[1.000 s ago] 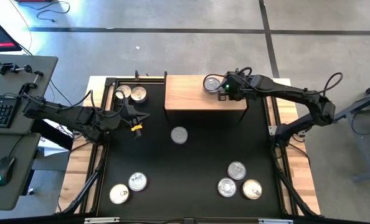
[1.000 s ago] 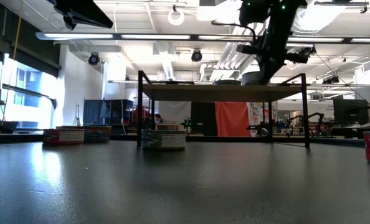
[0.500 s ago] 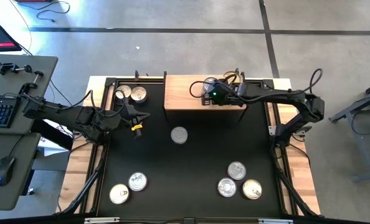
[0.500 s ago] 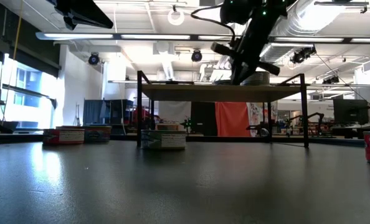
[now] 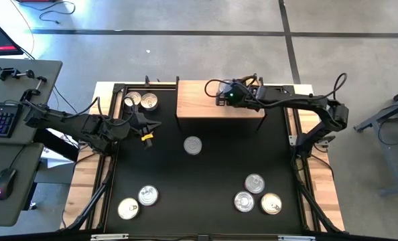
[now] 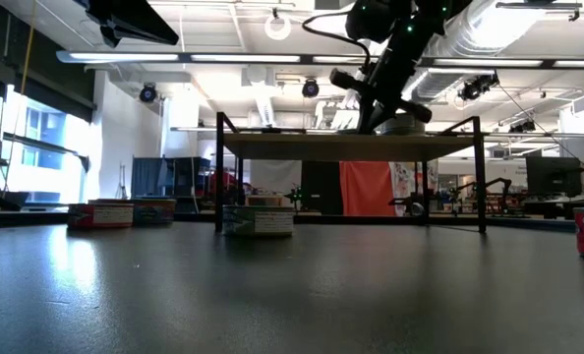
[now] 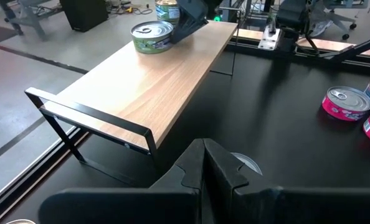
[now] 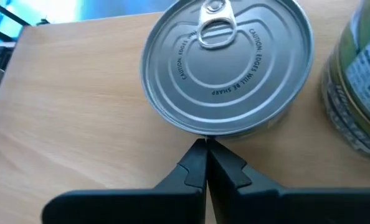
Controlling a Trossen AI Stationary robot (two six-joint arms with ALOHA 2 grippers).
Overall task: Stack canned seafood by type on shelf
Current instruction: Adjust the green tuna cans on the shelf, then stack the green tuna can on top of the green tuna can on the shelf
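The shelf (image 5: 202,107) is a light wooden board on a black frame at the table's far side. A flat tin with a silver lid (image 8: 225,62) (image 7: 152,36) lies on its top. My right gripper (image 8: 205,149) (image 5: 220,95) is shut and slants down at that tin from the table's right. A second tin (image 8: 359,93) (image 7: 167,9) stands just to its right on the shelf. My left gripper (image 7: 203,146) (image 5: 150,126) is shut with nothing in it, above the mat left of the shelf. My right gripper meets the silver-lidded tin's side wall (image 8: 203,132), just under the rim, with the tips of its shut fingers. The fingers slant down from the table's right. The tin sits flat on the shelf top, lid up.
More tins lie on the black mat: two at the far left (image 5: 140,101), one in the middle (image 5: 193,145), two near left (image 5: 138,201), three near right (image 5: 256,196). The shelf's left half (image 7: 129,93) is bare wood.
My right gripper has gone toward the table's left along the shelf top and tipped further down, staying shut. The silver-lidded tin has stayed in place on the shelf, still flat.
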